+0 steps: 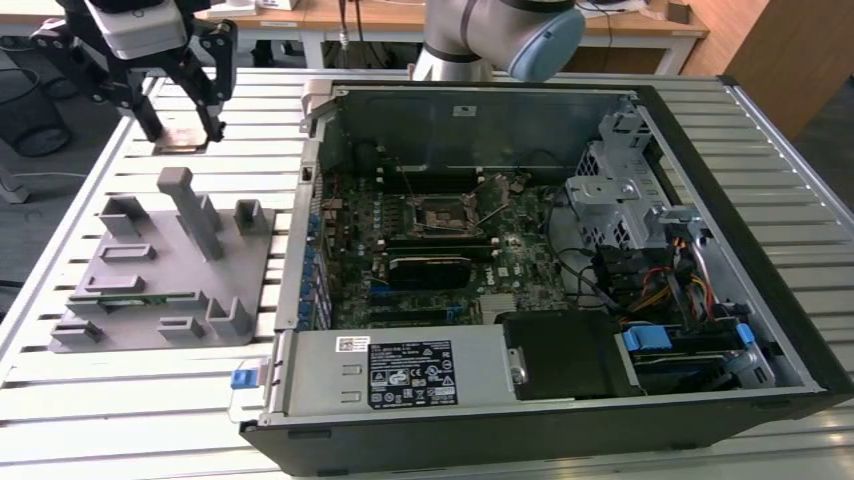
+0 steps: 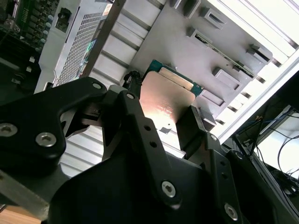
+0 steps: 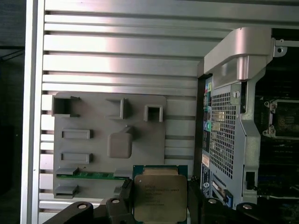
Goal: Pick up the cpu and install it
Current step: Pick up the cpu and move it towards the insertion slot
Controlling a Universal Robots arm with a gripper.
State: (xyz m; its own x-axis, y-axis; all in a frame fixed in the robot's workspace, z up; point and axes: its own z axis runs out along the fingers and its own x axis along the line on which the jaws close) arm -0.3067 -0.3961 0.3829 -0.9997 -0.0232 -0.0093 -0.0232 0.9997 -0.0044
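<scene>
The cpu (image 3: pixel 159 196) is a flat square chip with a silver-grey top and a green rim, and my gripper (image 3: pixel 160 190) is shut on it, one black finger on each side. In the second wrist view the cpu (image 2: pixel 166 98) shows its shiny top between the fingers (image 2: pixel 191 128) of the gripper (image 2: pixel 162 109). In the exterior view the gripper (image 1: pixel 180 130) hangs over the slatted table at the far left, past the grey fixture, holding the cpu (image 1: pixel 179 142) off the surface. The black socket (image 1: pixel 441 215) lies open in the middle of the motherboard.
A grey parts fixture (image 1: pixel 160 270) with upright posts lies on the table at the exterior view's left, a green memory stick (image 3: pixel 91 175) in one slot. The open computer case (image 1: pixel 694 120) has tall metal walls, a drive cage (image 1: pixel 621 190) and cables. The case's corner (image 3: pixel 238 51) stands beside the fixture.
</scene>
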